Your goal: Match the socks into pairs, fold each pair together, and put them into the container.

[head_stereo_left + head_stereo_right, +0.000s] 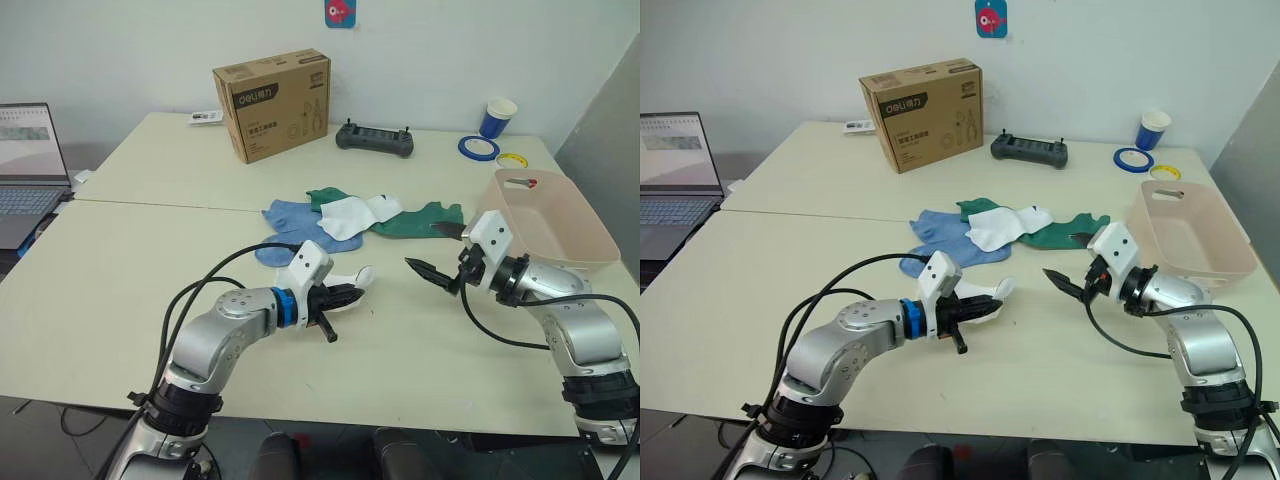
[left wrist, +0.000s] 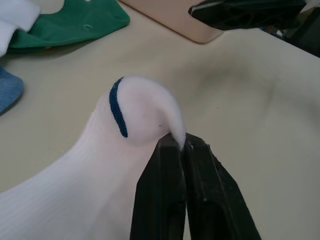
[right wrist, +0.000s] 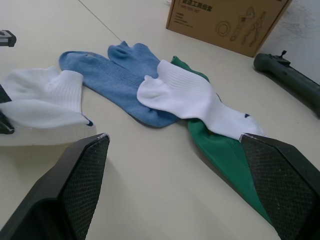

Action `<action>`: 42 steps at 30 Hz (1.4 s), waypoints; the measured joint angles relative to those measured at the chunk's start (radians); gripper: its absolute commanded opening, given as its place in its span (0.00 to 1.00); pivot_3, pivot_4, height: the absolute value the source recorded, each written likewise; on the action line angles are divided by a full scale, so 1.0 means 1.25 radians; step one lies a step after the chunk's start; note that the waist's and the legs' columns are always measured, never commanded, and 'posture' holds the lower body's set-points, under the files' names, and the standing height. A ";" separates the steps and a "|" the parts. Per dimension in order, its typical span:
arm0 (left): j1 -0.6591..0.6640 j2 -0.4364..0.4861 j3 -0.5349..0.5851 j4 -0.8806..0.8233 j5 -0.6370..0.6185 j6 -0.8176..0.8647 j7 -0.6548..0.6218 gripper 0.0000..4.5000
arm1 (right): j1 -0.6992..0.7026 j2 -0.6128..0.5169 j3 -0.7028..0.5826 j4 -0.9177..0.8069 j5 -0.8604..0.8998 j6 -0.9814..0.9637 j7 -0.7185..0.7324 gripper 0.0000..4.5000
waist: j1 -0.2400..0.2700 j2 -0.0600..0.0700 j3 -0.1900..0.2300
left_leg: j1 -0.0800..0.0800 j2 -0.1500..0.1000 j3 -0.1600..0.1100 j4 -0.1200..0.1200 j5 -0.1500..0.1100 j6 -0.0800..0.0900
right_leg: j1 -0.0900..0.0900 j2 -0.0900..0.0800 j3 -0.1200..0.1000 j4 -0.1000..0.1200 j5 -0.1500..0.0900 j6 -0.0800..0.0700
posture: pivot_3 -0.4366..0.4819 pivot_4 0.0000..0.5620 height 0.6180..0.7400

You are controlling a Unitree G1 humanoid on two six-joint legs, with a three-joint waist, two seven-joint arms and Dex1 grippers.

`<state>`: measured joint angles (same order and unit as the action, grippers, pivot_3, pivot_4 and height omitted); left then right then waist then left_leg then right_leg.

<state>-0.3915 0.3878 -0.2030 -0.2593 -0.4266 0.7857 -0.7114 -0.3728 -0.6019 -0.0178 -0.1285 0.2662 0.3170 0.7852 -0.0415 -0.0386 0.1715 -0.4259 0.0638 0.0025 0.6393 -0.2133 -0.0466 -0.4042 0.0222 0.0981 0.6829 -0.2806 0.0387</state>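
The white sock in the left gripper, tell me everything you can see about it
The white sock is soft ribbed knit with a short dark blue stripe at its rounded end. The left gripper is shut on a pinch of fabric at that end. The sock is held above the cream table, apart from the pile holding the other white sock, the blue socks and the green socks.

Head stereo pair looks forward and down over the table (image 1: 120,260); both eyes share one scene, slightly offset. Left wrist view sits very close along closed fingers (image 2: 200,200) pinching a white sock (image 2: 100,165). Right wrist view faces the sock pile (image 3: 165,100) from low, near the tabletop.
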 measured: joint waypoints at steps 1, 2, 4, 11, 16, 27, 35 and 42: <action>0.000 -0.001 -0.008 0.007 0.001 -0.007 -0.006 0.27 | 0.003 -0.003 0.000 0.002 0.000 -0.004 0.000 1.00 | 0.000 0.000 0.000 | 0.000 0.000 0.000 0.000 0.000 0.000 | 0.000 0.000 0.000 0.000 0.000 0.000 | 0.48 0.27 1.00; 0.000 -0.001 -0.014 0.015 0.000 -0.008 -0.016 0.35 | 0.008 -0.004 0.000 0.004 0.000 -0.006 0.001 1.00 | 0.000 0.000 0.000 | 0.000 0.000 0.000 0.000 0.000 0.000 | 0.000 0.000 0.000 0.000 0.000 0.000 | 0.48 0.27 1.00; -0.001 0.009 -0.012 0.017 -0.011 -0.003 -0.029 0.49 | 0.024 -0.006 -0.001 0.003 0.000 -0.009 0.004 1.00 | 0.001 0.000 0.000 | 0.000 0.000 0.000 0.000 0.000 0.000 | 0.000 0.000 0.000 0.000 0.000 0.000 | 0.48 0.27 1.00; 0.019 0.121 0.146 0.012 -0.062 0.010 -0.049 0.99 | 0.093 -0.011 -0.008 -0.059 0.058 0.085 0.013 1.00 | -0.005 0.001 0.000 | 0.000 0.000 0.000 0.000 0.000 0.000 | 0.000 0.000 0.000 0.000 0.000 0.000 | 0.48 0.27 1.00; 0.135 0.166 0.266 0.027 -0.059 -0.023 -0.022 0.99 | 0.138 0.005 0.007 -0.173 0.120 0.288 -0.049 1.00 | -0.007 0.001 0.000 | 0.000 0.000 0.000 0.000 0.000 0.000 | 0.000 -0.001 0.000 0.000 0.000 0.000 | 0.48 0.27 1.00; 0.168 0.108 0.275 0.126 0.009 -0.120 0.071 0.99 | 0.076 0.044 0.172 -0.148 0.080 0.393 -0.089 1.00 | 0.005 0.001 0.000 | -0.001 -0.001 0.002 0.000 0.000 0.000 | 0.000 -0.003 0.000 -0.001 -0.002 0.003 | 0.48 0.27 1.00; 0.147 0.097 0.245 0.160 0.014 -0.147 0.052 0.42 | 0.057 0.058 0.185 -0.113 0.073 0.402 -0.088 0.46 | 0.007 0.001 0.000 | -0.001 -0.001 0.001 0.000 0.000 0.000 | 0.000 -0.003 -0.001 -0.001 -0.002 0.003 | 0.48 0.27 1.00; 0.161 0.097 0.238 0.132 -0.005 -0.131 0.034 0.02 | 0.071 0.072 0.169 -0.114 0.091 0.422 -0.088 0.02 | 0.007 0.001 0.000 | -0.001 -0.001 0.002 0.000 0.000 0.000 | 0.000 -0.003 -0.001 -0.001 -0.002 0.003 | 0.48 0.27 1.00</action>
<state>-0.1906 0.5086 0.0948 -0.0945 -0.4323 0.6215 -0.6692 -0.2843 -0.5121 0.1930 -0.2706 0.3805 0.8446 0.6748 -0.0332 -0.0375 0.1718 -0.4270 0.0629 0.0044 0.6398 -0.2134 -0.0468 -0.4046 0.0188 0.0974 0.6819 -0.2828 0.0424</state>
